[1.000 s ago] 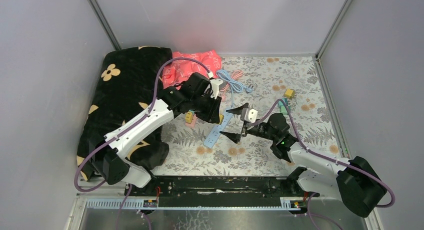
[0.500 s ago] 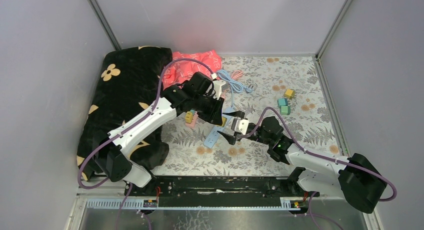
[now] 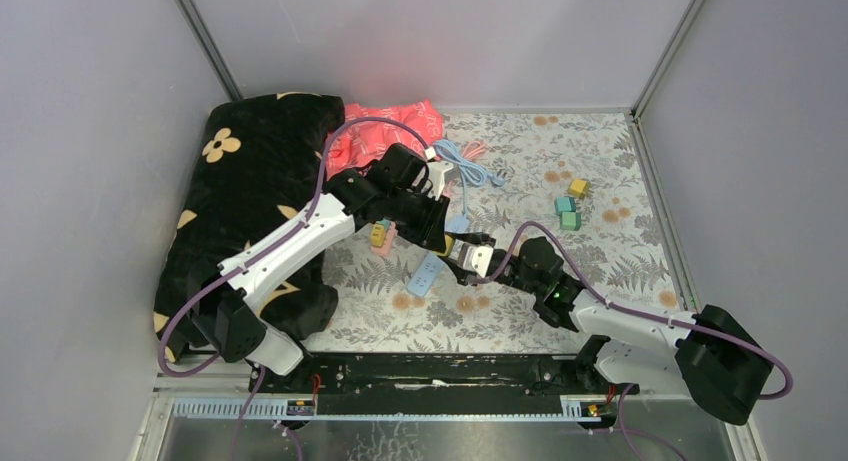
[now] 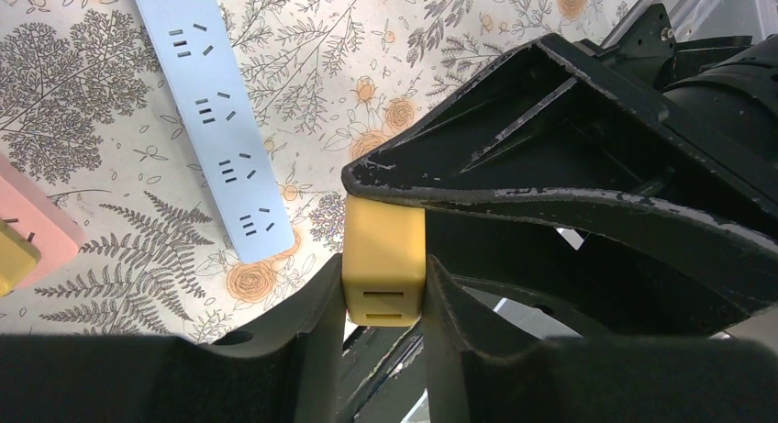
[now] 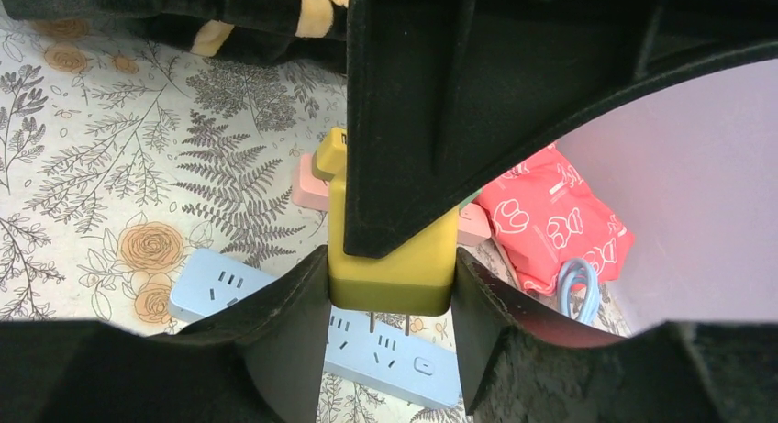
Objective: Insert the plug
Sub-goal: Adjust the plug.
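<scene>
A yellow plug (image 4: 383,267) hangs above the light blue power strip (image 4: 216,111), gripped from two sides. My left gripper (image 4: 383,290) is shut on its flat sides. In the right wrist view the plug (image 5: 393,258) shows its two prongs pointing down at the strip (image 5: 385,350), high above it. My right gripper (image 5: 393,290) presses both fingers against the plug's sides, below the left gripper's finger. From above, both grippers meet (image 3: 455,249) over the strip (image 3: 428,274), and the plug itself is mostly hidden there.
A pink power strip (image 3: 385,231) with a small yellow plug in it lies left of the blue one. Black flowered cloth (image 3: 240,181) covers the left side. A red bag (image 3: 385,126) and a blue cable (image 3: 465,166) lie behind. Coloured blocks (image 3: 570,206) sit at right.
My right gripper has closed its wide-open jaws onto the plug. The left gripper has kept hold and shifted slightly.
</scene>
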### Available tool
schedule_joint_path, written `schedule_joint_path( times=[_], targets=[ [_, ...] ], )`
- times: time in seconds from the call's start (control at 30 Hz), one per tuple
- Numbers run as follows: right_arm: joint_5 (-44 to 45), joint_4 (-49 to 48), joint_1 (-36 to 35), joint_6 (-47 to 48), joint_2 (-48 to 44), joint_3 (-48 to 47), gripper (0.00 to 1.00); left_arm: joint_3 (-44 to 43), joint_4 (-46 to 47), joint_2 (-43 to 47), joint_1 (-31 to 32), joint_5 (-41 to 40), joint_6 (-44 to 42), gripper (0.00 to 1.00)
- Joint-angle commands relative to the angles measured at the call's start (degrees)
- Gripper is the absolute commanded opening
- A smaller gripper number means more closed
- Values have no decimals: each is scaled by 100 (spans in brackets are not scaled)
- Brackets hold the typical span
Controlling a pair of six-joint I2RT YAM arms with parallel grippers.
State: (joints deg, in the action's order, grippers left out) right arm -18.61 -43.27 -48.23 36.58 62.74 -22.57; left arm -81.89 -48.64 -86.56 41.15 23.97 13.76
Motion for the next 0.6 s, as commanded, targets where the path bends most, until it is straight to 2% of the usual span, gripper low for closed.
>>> schedule_joint_path(
  times=[0.0, 0.13, 0.2, 0.5, 0.57],
  targets=[
    [156, -580, -70, -30, 49, 85, 36, -147, 34, 3, -27, 216, 5, 8],
    [178, -941, -72, -331, 91, 205, 12, -77, 142, 61, -28, 111, 118, 28],
    [207, -1122, -72, -529, 113, 278, 2, 24, 289, 128, -28, 72, 211, 33],
    [481, -1648, -68, -975, 173, 532, 0, 628, 1199, 703, -40, -440, 704, 68],
    [537, -1760, -67, -1103, 181, 557, 0, 761, 1384, 860, -54, -453, 788, 71]
  ],
)
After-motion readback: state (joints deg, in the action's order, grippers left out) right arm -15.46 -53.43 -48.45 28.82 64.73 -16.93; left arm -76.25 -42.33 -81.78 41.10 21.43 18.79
